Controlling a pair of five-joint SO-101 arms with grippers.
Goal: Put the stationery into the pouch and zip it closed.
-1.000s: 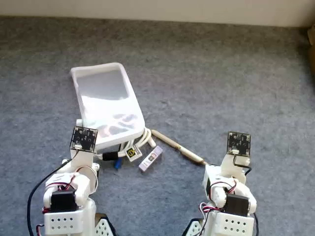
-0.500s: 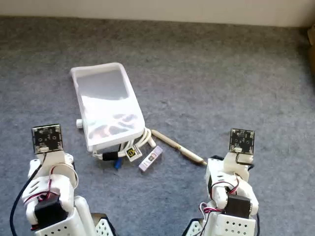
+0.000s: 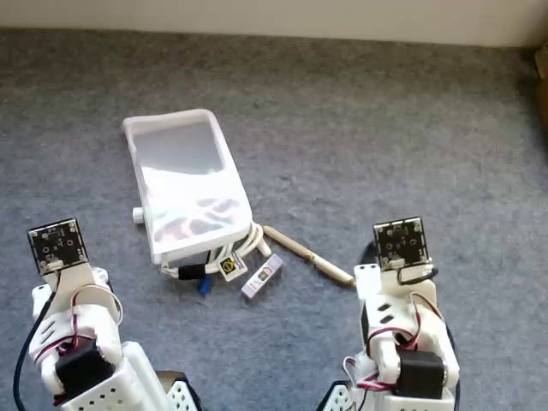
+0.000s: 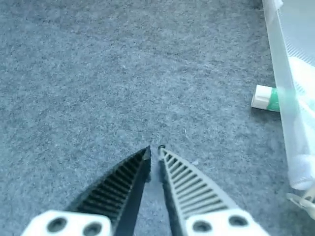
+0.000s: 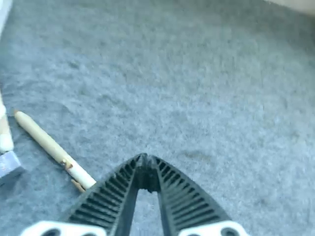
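Observation:
The clear white pouch [image 3: 184, 180] lies flat on the grey carpet, its near end towards the arms. At that end sits a cluster of stationery: a beige pen [image 3: 308, 255], a small lilac block [image 3: 261, 276], a yellow-and-black piece [image 3: 229, 266] and a black-and-blue item [image 3: 197, 274]. My left gripper [image 4: 154, 150] is shut and empty over bare carpet, left of the pouch edge [image 4: 283, 83]. A small green-and-white piece [image 4: 266, 97] pokes out beside that edge. My right gripper [image 5: 144, 158] is shut and empty, just right of the pen [image 5: 49, 145].
Grey carpet [image 3: 385, 128] covers the whole surface, with open room to the right of and beyond the pouch. A pale wall strip [image 3: 274, 13] runs along the far edge. The left arm [image 3: 56, 248] and the right arm [image 3: 401, 244] stand at the near edge.
The left arm has swung left, away from the pouch's near corner, to bare carpet. The right arm has turned slightly left towards the pen's end.

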